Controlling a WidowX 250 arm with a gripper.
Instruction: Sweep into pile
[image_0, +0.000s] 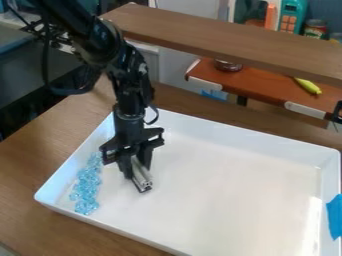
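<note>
The gripper (138, 167) hangs over the left part of a white tray (234, 175), pointing down. It is shut on a grey sweeping tool (141, 176), whose dark lower edge is at or just above the tray floor. Light blue clear pieces (87, 185) lie in a narrow band along the tray's left side, to the left of the tool and apart from it. The gripper and arm hide part of the tray behind them and perhaps the band's upper end.
Raised walls surround the tray on a brown wooden table (33, 155). Blue tape (334, 216) is stuck at its right wall. A wooden shelf beam (234, 42) crosses behind, with a reddish-brown counter (267, 90) holding a yellow banana-like item (308, 85) beyond.
</note>
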